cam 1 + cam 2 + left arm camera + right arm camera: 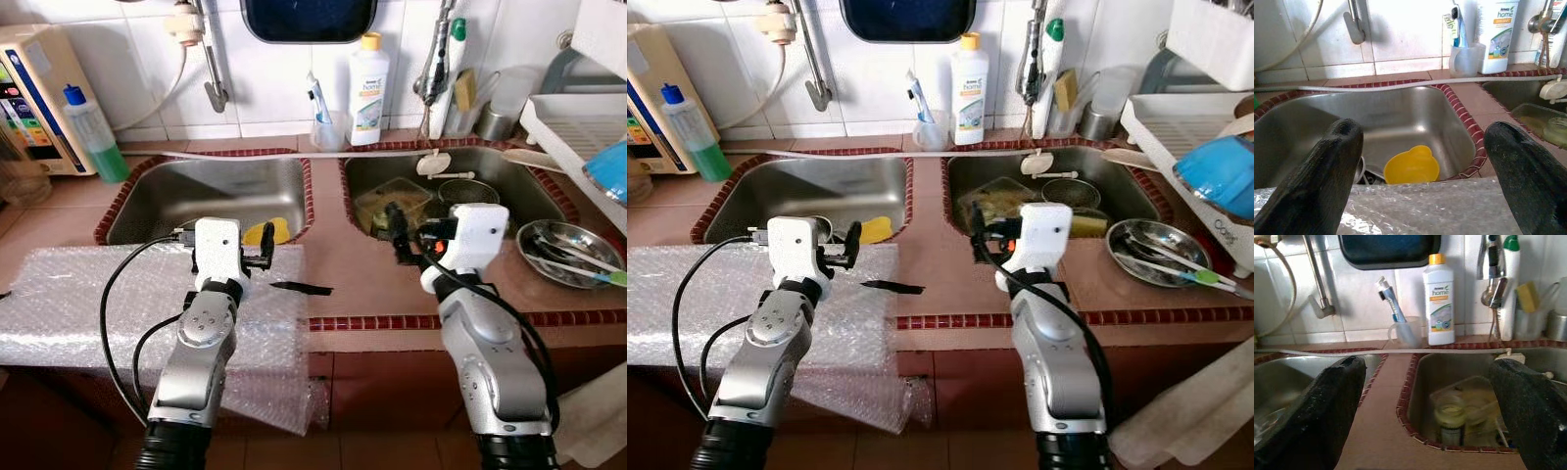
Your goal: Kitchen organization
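Observation:
My left gripper [263, 245] hovers open over the far edge of a bubble wrap sheet [88, 294], at the near rim of the left sink [157, 196]. A yellow cup [1411, 165] lies in that sink just beyond its fingers. My right gripper [399, 233] is open and empty above the tiled counter, at the near left corner of the right sink [519, 186]. That sink holds a clear plastic container [390, 201] and a glass jar [1450, 421] in murky water.
A black strip [299, 288] lies on the counter beside the bubble wrap. A steel bowl with utensils [563, 250] sits at the right, with a dish rack [578, 122] and blue bowl [609, 168] behind. A detergent bottle [369, 88], toothbrush cup [328, 125] and green bottle [95, 135] line the wall.

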